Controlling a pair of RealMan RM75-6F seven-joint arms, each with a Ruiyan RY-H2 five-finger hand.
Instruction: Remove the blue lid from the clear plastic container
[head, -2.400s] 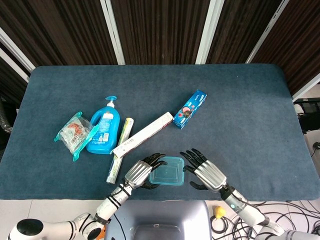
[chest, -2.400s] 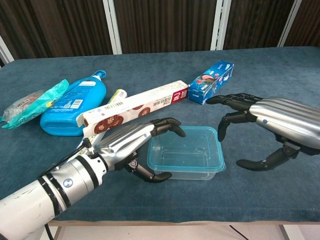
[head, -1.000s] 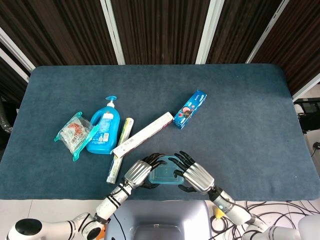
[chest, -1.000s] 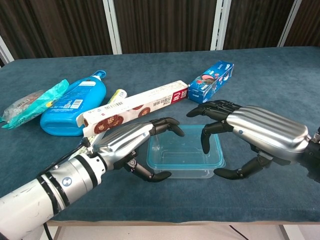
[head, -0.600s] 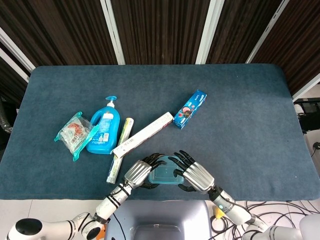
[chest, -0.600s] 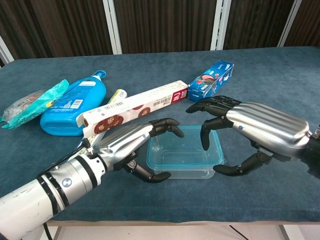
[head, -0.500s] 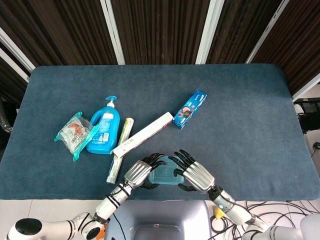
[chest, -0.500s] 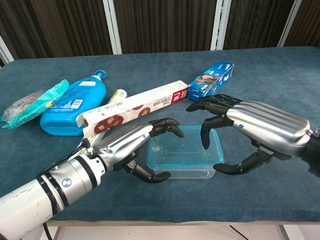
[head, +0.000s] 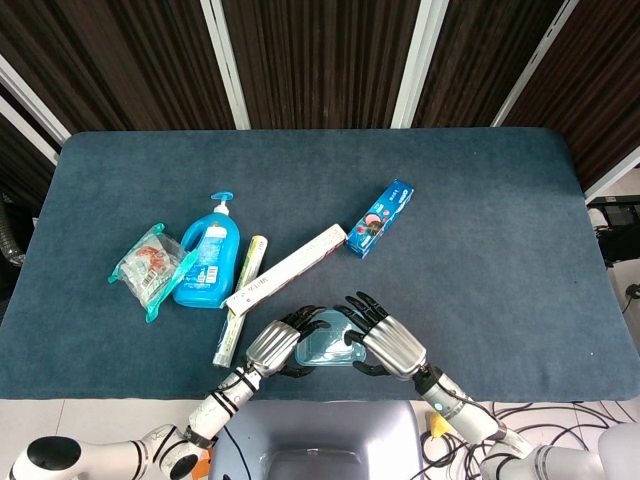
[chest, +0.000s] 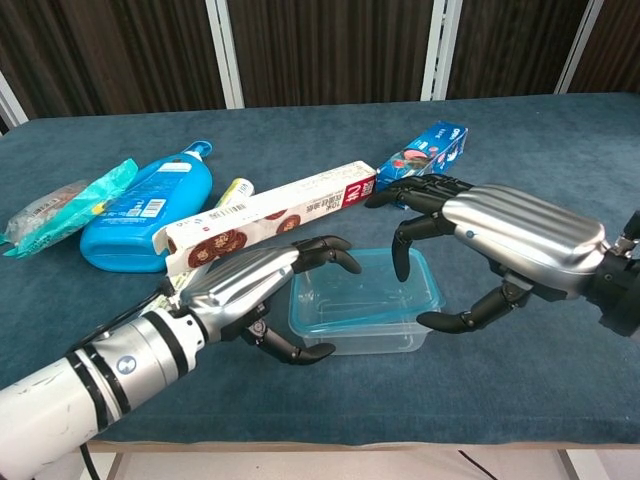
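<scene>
Still lidded, clear plastic container (chest: 362, 300) between both robot hands, apparently empty.

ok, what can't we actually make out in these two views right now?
- Head view: the container's edges are partly covered by the left hand and right hand.
- Chest view: whether the blue lid has unsealed; clear plastic hides the seam.
- Chest view: right fingers contact with lid unclear.
- Toothpaste box print too small.
</scene>
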